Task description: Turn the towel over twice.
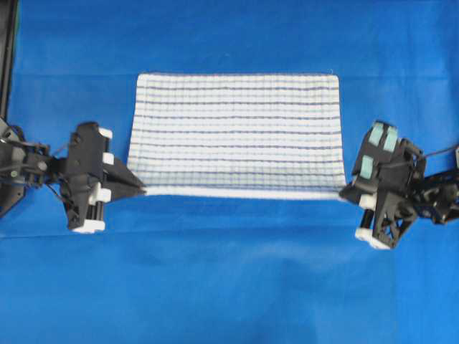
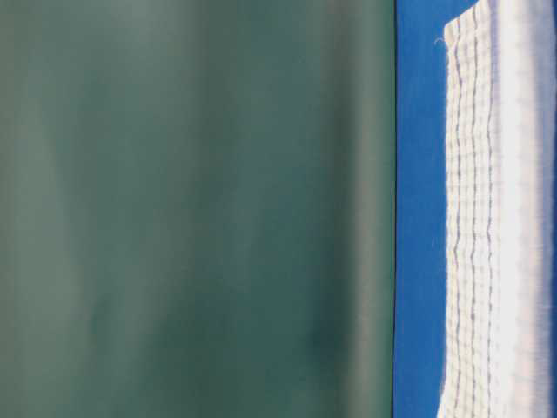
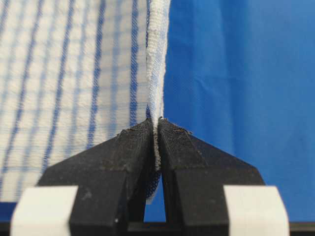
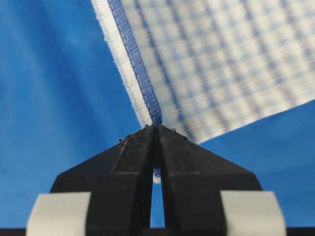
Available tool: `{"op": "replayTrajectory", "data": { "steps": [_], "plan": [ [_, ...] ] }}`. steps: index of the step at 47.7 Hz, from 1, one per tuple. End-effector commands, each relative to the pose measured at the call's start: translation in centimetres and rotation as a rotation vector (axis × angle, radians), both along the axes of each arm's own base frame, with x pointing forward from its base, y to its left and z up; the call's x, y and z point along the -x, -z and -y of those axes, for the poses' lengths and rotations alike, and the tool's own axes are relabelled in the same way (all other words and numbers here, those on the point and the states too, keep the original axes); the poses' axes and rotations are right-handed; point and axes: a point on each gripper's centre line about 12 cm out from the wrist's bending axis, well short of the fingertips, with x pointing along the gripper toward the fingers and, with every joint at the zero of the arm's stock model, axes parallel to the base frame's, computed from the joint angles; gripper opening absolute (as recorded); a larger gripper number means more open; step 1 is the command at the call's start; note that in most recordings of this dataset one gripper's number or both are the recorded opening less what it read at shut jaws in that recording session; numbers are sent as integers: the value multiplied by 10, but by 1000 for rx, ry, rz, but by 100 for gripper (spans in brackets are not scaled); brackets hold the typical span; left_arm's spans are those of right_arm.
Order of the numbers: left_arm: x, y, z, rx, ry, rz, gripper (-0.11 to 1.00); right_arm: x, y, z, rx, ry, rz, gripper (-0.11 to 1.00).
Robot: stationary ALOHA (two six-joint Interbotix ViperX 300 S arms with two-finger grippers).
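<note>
Left gripper [image 1: 143, 190], right gripper [image 1: 343, 193] — each clamped on corner of checked woven towel [image 1: 237, 132] — near edge taut.

The towel [image 1: 237, 132] is a white rectangle crossed by thin dark-blue and light-blue stripes, its checked face showing; it is spread wide across the blue surface [image 1: 229, 287]; its near edge is pulled taut in a straight line, its 2 near corners pinched and raised.
</note>
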Motion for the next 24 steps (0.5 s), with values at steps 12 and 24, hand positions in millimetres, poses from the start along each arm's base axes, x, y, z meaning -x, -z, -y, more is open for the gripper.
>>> {"op": "replayTrajectory", "data": {
  "steps": [12, 24],
  "plan": [
    [-11, 7, 24, 0, 77, -30, 3, -4, 10, -29, -51, -18, -15, 3],
    [-12, 7, 24, -1, 77, -37, 3, -9, 18, -32, -43, -16, -36, 3]
  ]
}}
